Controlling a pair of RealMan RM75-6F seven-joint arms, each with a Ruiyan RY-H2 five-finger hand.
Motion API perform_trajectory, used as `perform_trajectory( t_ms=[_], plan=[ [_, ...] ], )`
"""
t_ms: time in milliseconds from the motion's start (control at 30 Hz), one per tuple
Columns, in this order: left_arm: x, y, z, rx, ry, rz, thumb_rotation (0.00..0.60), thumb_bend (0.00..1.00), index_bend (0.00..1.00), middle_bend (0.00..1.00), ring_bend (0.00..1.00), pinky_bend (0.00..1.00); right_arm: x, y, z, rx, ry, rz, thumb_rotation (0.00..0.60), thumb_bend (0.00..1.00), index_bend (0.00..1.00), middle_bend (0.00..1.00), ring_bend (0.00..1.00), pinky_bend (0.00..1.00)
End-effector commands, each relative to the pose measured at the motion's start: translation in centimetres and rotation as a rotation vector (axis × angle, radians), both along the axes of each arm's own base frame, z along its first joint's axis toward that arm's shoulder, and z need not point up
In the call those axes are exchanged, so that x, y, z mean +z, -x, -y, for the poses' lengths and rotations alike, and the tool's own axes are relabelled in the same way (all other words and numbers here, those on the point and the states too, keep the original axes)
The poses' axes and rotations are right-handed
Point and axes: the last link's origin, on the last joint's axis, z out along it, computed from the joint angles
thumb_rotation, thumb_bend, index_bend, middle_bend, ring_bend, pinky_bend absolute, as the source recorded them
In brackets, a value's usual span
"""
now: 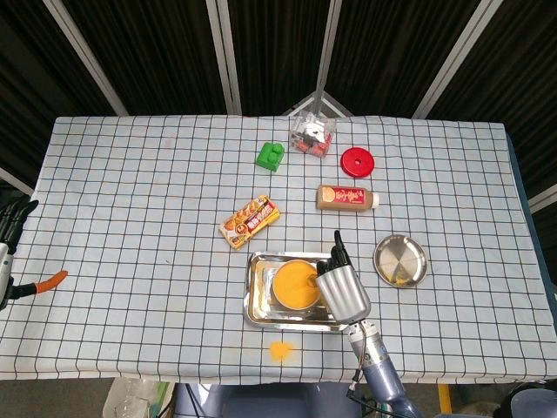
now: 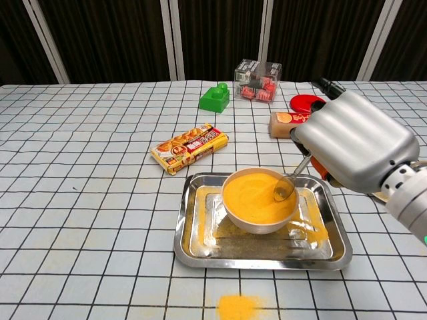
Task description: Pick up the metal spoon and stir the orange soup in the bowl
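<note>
Right hand [image 2: 353, 143] over checked tablecloth [image 1: 130, 200]; dark slatted walls [image 1: 270, 52] behind.
</note>
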Motion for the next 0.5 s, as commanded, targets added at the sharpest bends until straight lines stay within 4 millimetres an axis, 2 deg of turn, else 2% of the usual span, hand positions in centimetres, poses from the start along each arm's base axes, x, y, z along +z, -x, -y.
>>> perform_trajectory(
  t_ms=[33,267,500],
  plan=[
    [0.00,0.03,0.00,0.001,0.001,0.000,0.600,0.00,0.00,0.00,0.00,0.00,0.03,0.19,0.16,0.000,0.006,-0.012,0.600,0.60,0.74,0.60,0.30,0.00],
    [-0.05,0.04,-0.02,0.001,0.002,-0.002,0.600,0.00,0.00,0.00,0.00,0.00,0.02,0.76,0.44,-0.010,0.019,-0.030,0.600,0.60,0.74,0.60,0.30,0.00],
    [-0.10,-0.01,0.01,-0.001,0.004,-0.003,0.600,0.00,0.00,0.00,0.00,0.00,-0.80,0.46,-0.35,0.002,-0.020,-0.023,0.600,0.60,0.74,0.60,0.30,0.00]
  ],
)
